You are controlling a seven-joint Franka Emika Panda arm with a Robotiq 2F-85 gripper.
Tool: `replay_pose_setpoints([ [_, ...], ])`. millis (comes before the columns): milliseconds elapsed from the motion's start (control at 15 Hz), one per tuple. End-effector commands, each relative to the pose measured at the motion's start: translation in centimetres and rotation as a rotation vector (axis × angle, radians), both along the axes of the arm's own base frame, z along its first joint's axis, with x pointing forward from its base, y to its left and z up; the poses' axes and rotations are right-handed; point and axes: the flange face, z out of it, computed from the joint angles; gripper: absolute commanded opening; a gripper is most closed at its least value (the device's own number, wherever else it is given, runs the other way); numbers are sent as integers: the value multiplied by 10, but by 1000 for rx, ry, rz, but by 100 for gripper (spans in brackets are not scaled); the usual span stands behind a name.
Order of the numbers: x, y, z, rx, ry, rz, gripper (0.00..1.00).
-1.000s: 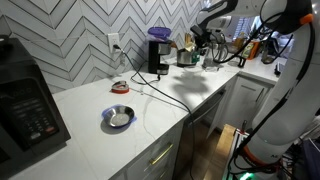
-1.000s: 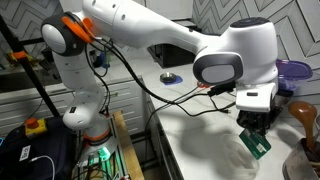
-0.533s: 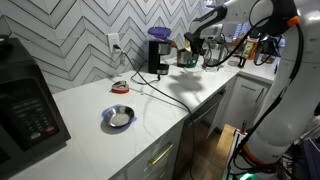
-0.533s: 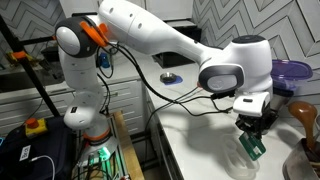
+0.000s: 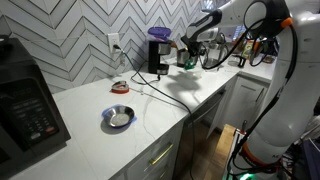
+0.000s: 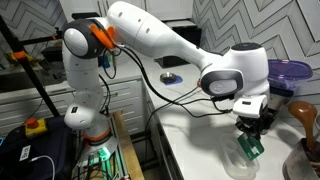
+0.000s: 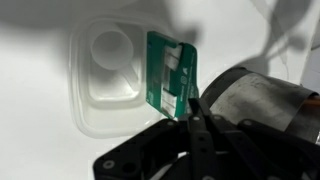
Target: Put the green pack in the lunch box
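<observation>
My gripper [image 7: 188, 112] is shut on a flat green pack [image 7: 168, 76] with white panels and holds it upright over a clear plastic lunch box [image 7: 108, 84] on the white counter. In an exterior view the gripper [image 6: 251, 135] hangs just above the lunch box [image 6: 240, 160], with the green pack [image 6: 252, 148] dipping to its rim. In an exterior view the gripper [image 5: 192, 52] is far off at the counter's back right; the pack and box are too small to make out there.
A purple-lidded dark appliance [image 5: 157, 50] stands at the back by the wall. A small metal bowl on a blue base [image 5: 118, 117] and a red-white item [image 5: 119, 87] lie mid-counter. A black microwave [image 5: 25, 100] stands at the near left. The purple lid [image 6: 296, 72] sits close behind the gripper.
The gripper has come down with the green pack towards the lunch box, moving slightly lower and closer to the counter.
</observation>
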Motion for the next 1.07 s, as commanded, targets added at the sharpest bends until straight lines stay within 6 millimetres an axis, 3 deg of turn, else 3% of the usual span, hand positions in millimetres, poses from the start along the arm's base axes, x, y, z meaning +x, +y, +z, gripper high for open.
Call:
replay_pose_setpoints([
  [0, 0, 4, -9, -6, 17, 4, 0],
  [333, -8, -1, -17, -29, 100, 30, 0],
  [400, -9, -2, -18, -25, 118, 40, 26],
  [533, -12, -2, -19, -15, 154, 64, 34],
  [733, -19, -6, -9, 11, 161, 129, 56],
  [1000, -42, -29, 33, -34, 86, 219, 87],
])
